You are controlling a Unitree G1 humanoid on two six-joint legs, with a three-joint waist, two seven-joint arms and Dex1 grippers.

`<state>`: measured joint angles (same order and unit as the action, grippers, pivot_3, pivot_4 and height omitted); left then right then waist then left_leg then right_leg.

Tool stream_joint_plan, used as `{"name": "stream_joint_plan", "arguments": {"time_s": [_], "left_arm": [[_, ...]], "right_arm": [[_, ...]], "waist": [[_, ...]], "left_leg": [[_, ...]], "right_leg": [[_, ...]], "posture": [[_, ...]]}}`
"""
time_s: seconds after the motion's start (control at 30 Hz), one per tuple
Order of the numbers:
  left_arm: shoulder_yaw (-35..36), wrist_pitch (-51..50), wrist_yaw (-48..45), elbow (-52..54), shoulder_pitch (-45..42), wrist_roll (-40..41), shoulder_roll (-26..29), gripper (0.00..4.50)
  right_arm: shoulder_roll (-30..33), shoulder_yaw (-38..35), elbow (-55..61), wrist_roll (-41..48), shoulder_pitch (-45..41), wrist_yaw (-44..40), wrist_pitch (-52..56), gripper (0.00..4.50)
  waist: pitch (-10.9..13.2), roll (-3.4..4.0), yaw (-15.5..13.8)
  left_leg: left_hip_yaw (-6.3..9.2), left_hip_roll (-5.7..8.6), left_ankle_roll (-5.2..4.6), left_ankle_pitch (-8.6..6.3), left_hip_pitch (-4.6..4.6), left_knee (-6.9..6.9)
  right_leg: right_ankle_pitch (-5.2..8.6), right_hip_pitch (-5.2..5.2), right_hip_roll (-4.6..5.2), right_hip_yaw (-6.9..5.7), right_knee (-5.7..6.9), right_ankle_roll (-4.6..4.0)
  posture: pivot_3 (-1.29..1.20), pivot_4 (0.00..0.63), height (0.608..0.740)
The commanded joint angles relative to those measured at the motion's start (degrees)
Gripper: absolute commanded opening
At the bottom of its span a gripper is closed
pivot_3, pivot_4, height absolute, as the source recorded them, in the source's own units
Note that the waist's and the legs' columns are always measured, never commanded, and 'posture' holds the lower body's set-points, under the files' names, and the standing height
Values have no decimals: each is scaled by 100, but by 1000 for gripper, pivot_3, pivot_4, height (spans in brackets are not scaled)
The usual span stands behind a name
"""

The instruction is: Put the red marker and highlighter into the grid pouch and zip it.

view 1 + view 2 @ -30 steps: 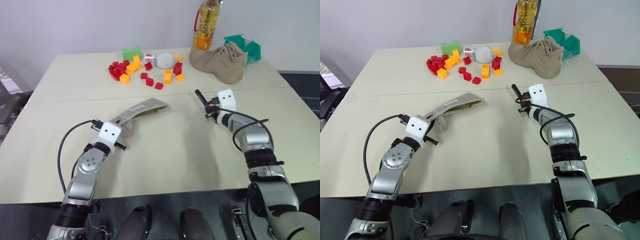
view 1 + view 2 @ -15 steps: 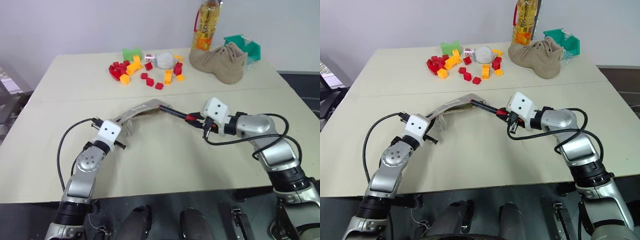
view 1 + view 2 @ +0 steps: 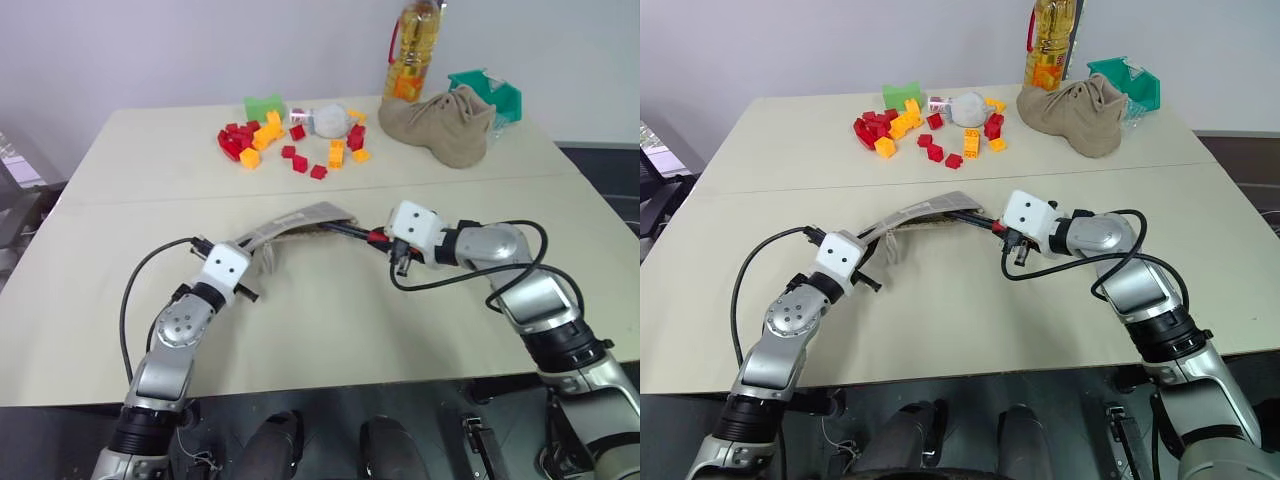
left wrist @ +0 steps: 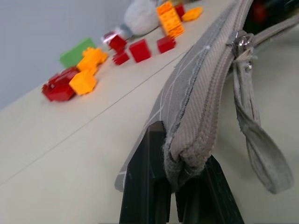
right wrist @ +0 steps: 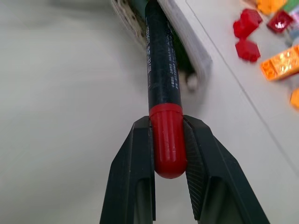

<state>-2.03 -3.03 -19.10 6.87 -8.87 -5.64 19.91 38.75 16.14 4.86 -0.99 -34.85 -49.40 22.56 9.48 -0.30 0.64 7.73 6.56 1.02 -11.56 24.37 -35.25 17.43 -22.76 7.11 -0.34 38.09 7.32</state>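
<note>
The grid pouch (image 3: 296, 218) hangs lifted off the table. My left gripper (image 4: 182, 186) is shut on its near corner, and its grey pull cord (image 4: 254, 135) dangles below the zipper. My right gripper (image 5: 168, 140) is shut on the red cap of the red marker (image 5: 161, 60). The marker's black body (image 3: 352, 231) points into the pouch's open mouth, with the far end inside. A dark green shape (image 5: 186, 59) lies in the mouth beside the marker. I cannot tell whether that shape is the highlighter.
Red and orange toy blocks (image 3: 290, 145) are scattered at the back of the table, with a green block (image 3: 263, 105) and a white ball (image 3: 328, 120). A tan shoe (image 3: 440, 122), an oil bottle (image 3: 413, 50) and a green box (image 3: 487, 90) stand at the back right.
My right gripper has swung left with the red marker and rolled. The marker now points into the pouch mouth instead of standing up at the right. My left gripper kept its hold.
</note>
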Motion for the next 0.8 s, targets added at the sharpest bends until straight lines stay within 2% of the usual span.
{"name": "stream_joint_plan", "arguments": {"time_s": [0.03, 0.27, 0.43, 0.67, 0.8], "left_arm": [[-55, 140, -12, 222, -35, -7, 7, 0], [-202, 160, -74, 310, -31, 1, -29, 0], [-236, 141, -99, 375, 11, -3, -39, 0], [-155, 89, -111, 451, 72, 68, -44, 0], [-6, -77, -62, 443, -33, 280, -171, 0]], "right_arm": [[-81, 226, 463, -197, -235, -132, -201, 312], [-298, 676, 370, -711, -542, -143, -476, 312], [-497, 719, 175, -896, -680, -87, -546, 312], [-504, 475, 210, -924, -664, -40, -597, 3892], [-427, -190, 480, -338, -577, -166, -385, 3892]], "waist": [[0, 0, 1], [0, 0, 3], [0, 0, -5], [0, 0, 5], [0, -1, -11]], "left_leg": [[0, 0, 0, 0, 0, 0], [0, 0, 0, 0, 0, 0], [1, 0, 17, 10, 0, 0], [1, 0, 19, 11, 0, 0], [1, 1, 18, 11, 1, 0]], "right_leg": [[0, 0, 0, 0, 0, 0], [0, -1, -1, 0, 0, 0], [0, 0, -1, 0, 0, 0], [0, -1, -1, 0, 0, 0], [0, -1, -1, 0, 0, 0]], "posture": [[0, 150, 740], [0, 150, 740], [0, 150, 740], [0, 150, 740], [0, 150, 740]]}}
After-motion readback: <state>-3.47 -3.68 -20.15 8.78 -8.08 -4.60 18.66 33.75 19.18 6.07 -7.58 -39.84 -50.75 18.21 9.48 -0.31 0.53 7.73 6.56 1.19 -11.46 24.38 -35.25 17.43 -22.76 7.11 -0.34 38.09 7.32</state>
